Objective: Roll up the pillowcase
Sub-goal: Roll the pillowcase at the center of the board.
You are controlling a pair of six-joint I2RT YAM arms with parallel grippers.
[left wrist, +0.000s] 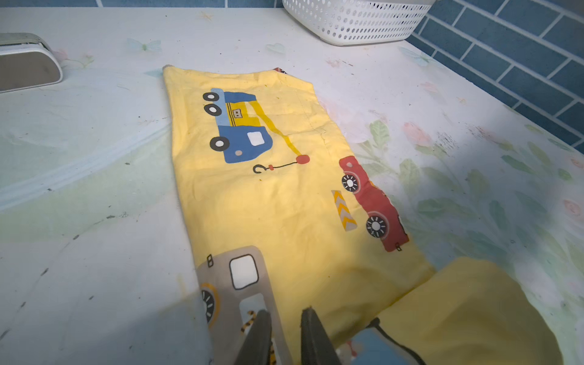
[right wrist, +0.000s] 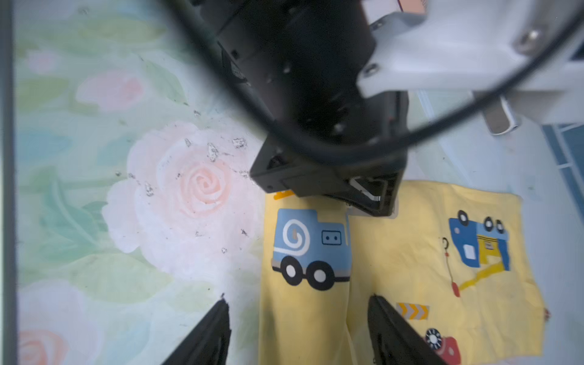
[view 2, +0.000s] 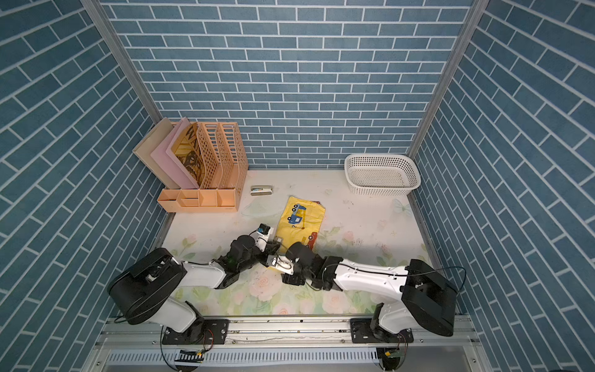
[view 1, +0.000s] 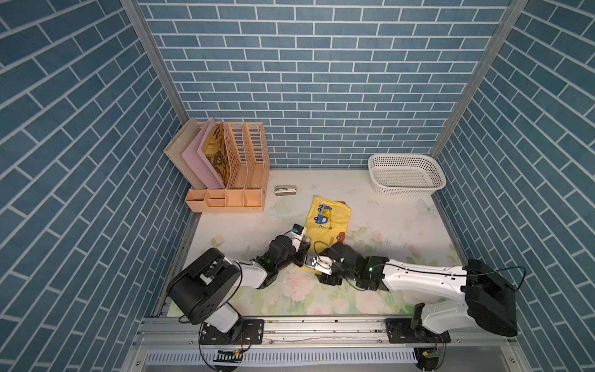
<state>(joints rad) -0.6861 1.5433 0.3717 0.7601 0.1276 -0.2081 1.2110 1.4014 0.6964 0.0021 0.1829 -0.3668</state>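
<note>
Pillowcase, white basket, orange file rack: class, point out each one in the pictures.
pillowcase (view 1: 335, 225), in a top view, plain yellow cloth beside the blue truck print.
white basket (view 1: 405, 189), in a top view, its near perforated wall.
orange file rack (view 1: 257, 154), in a top view, its slotted side wall.

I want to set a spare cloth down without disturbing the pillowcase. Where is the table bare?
Bare: the table between the pillowcase and the right wall, in front of the basket; also left, between the organizer and the left arm. Crowded: the pillowcase's near end, where the left gripper and right gripper meet.
</note>
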